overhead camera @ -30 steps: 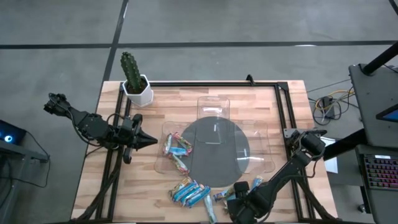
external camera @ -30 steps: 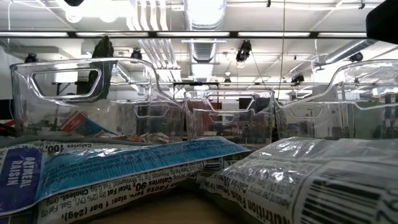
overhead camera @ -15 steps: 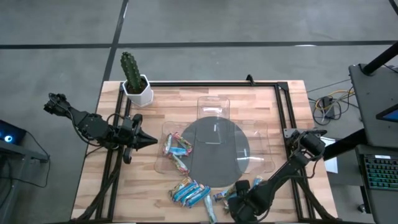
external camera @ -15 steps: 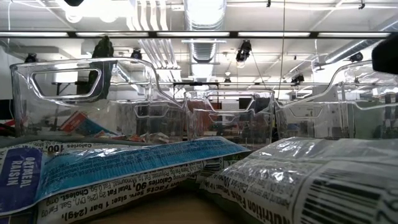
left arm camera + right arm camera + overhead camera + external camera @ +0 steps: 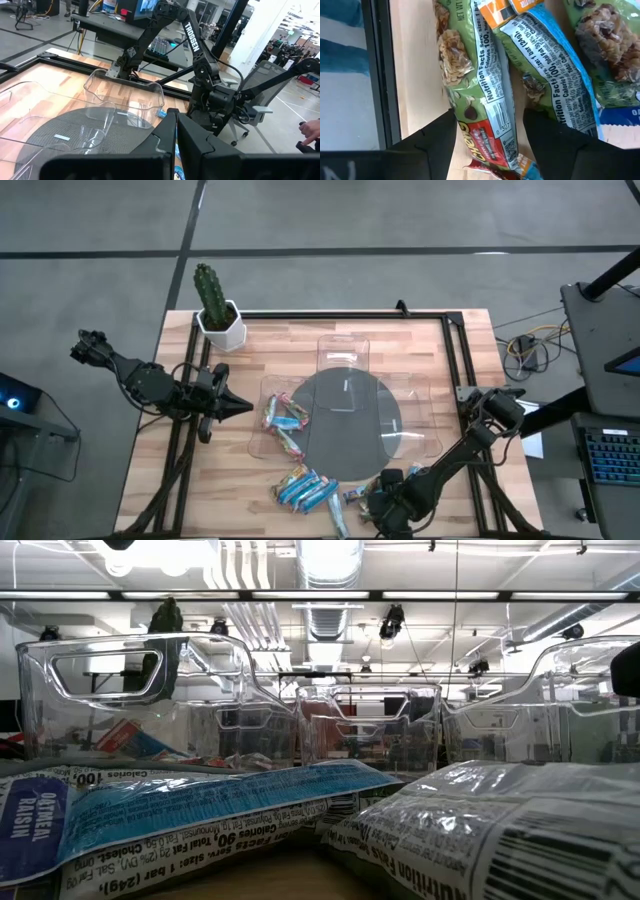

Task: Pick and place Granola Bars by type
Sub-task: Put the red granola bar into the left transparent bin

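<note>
Several granola bars (image 5: 305, 488) lie in a loose heap on the wood near the table's front edge; a few more (image 5: 283, 420) lie in the left clear tray. My right gripper (image 5: 372, 498) hangs over the heap's right end, pointing down and open. In the right wrist view its two fingers (image 5: 437, 137) stand on either side of a green-wrapped bar (image 5: 480, 95) that lies flat beside a blue-edged bar (image 5: 550, 85). My left gripper (image 5: 240, 407) waits shut above the table's left side, pointing level toward the trays.
Three clear plastic trays (image 5: 345, 352) stand around a round grey mat (image 5: 350, 423) at the table's middle. A potted cactus (image 5: 213, 305) stands at the far left corner. A black frame rail (image 5: 380, 75) runs close beside the green bar. In the low view, wrappers (image 5: 150, 815) fill the foreground.
My right gripper has come down toward the bars at the table's front edge and rolled a little about its own line, its fingers staying apart. The bars have not moved.
</note>
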`<state>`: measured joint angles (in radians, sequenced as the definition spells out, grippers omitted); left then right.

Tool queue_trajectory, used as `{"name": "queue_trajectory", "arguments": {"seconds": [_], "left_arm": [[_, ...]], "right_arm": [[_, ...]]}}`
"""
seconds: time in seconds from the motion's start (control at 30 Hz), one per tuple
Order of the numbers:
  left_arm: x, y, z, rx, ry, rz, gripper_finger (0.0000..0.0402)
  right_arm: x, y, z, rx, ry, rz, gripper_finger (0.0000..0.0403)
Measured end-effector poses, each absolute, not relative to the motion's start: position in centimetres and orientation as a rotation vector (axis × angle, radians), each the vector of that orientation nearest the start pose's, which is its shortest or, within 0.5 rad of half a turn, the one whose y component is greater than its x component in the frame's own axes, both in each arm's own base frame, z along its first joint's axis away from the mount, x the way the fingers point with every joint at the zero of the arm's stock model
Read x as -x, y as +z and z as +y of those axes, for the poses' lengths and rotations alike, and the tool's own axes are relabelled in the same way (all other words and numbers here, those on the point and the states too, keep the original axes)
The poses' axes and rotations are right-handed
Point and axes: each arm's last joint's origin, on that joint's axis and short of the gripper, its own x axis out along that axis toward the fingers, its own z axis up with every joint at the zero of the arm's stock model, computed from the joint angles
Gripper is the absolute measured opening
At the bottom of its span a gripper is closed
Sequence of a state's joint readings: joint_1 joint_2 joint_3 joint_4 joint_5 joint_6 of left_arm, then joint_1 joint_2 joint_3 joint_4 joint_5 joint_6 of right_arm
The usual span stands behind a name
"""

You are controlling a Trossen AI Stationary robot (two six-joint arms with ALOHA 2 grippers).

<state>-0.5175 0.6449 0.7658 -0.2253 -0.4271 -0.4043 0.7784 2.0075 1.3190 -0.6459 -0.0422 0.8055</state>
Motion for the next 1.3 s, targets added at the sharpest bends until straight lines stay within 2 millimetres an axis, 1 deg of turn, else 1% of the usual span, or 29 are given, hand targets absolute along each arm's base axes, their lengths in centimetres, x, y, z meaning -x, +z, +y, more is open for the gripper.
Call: {"name": "queue_trajectory", "arguments": {"seconds": [0.13, 0.23, 0.4, 0.53, 0.63, 0.73, 0.87, 0.97, 1.07, 1.2, 1.3], "left_arm": [[-12.6, 34.2, -5.8, 0.356, -0.070, 0.110, 0.0000], [-12.6, 34.2, -5.8, 0.357, -0.070, 0.110, 0.0000], [-12.6, 34.2, -5.8, 0.356, -0.070, 0.110, 0.0000], [-12.6, 34.2, -5.8, 0.356, -0.071, 0.110, 0.0000], [-12.6, 34.2, -5.8, 0.356, -0.070, 0.110, 0.0000], [-12.6, 34.2, -5.8, 0.357, -0.071, 0.109, 0.0000], [-12.6, 34.2, -5.8, 0.357, -0.070, 0.109, 0.0000], [-12.6, 34.2, -5.8, 0.357, -0.070, 0.110, 0.0000], [-12.6, 34.2, -5.8, 0.357, -0.070, 0.110, 0.0000], [-12.6, 34.2, -5.8, 0.356, -0.070, 0.109, 0.0000], [-12.6, 34.2, -5.8, 0.357, -0.070, 0.110, 0.0000]], "right_arm": [[-27.0, 13.7, 26.8, -0.174, 0.140, 1.428, 0.0212], [-27.1, 13.7, 26.8, -0.173, 0.139, 1.429, 0.0195], [-27.2, 13.9, 26.9, -0.169, 0.147, 1.432, 0.0138], [-27.7, 14.4, 27.5, -0.204, 0.197, 1.401, 0.0087], [-27.7, 14.8, 27.8, -0.196, 0.217, 1.401, 0.0059], [-28.0, 15.2, 27.9, -0.199, 0.223, 1.390, 0.0045], [-28.3, 16.0, 28.2, -0.203, 0.228, 1.380, 0.0041], [-28.5, 17.1, 28.5, -0.185, 0.242, 1.379, 0.0040], [-29.0, 18.9, 28.8, -0.171, 0.251, 1.376, 0.0039], [-29.7, 22.4, 28.7, -0.128, 0.257, 1.364, 0.0039], [-30.5, 25.4, 27.8, -0.114, 0.211, 1.344, 0.0039]]}}
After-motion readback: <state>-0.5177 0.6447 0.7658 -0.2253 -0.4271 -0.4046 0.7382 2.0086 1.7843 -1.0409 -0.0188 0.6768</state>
